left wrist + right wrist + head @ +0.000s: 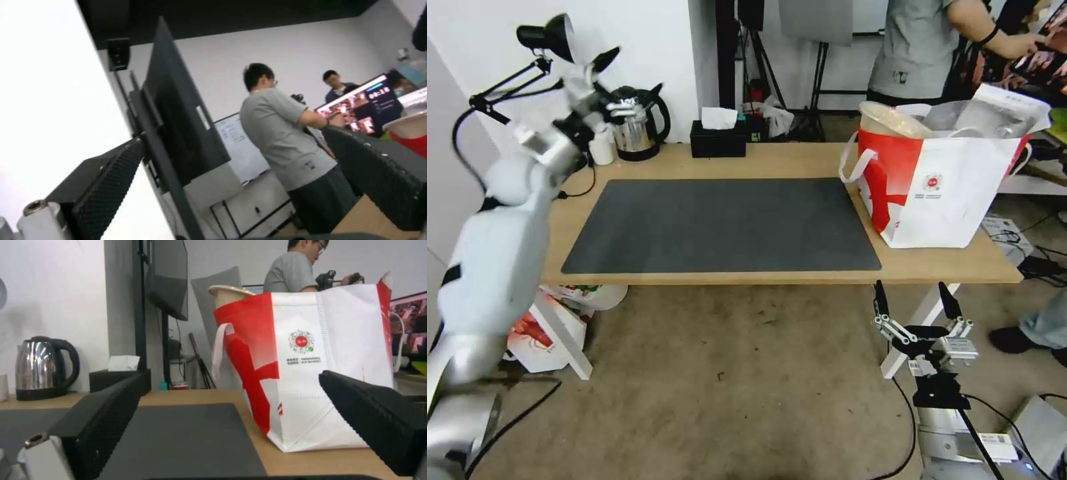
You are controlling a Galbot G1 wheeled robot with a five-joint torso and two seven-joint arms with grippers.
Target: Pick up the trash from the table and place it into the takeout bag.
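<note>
right tool [915,300] open and empty below table edge, left tool [590,63] raised open, red-and-white takeout bag [940,193] upright

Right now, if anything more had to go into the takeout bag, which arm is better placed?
Right, probably. The right gripper hangs open just below the table edge, near the takeout bag. The left gripper is open too, but raised at the far left corner by the kettle.

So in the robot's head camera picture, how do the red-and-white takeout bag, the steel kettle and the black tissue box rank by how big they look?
Largest to smallest as they appear:
1. The red-and-white boxy takeout bag, by far.
2. The steel kettle with black handle.
3. The black tissue box, only slightly smaller than the kettle.
The bag stands nearer the camera, so its lead is somewhat exaggerated.
</note>
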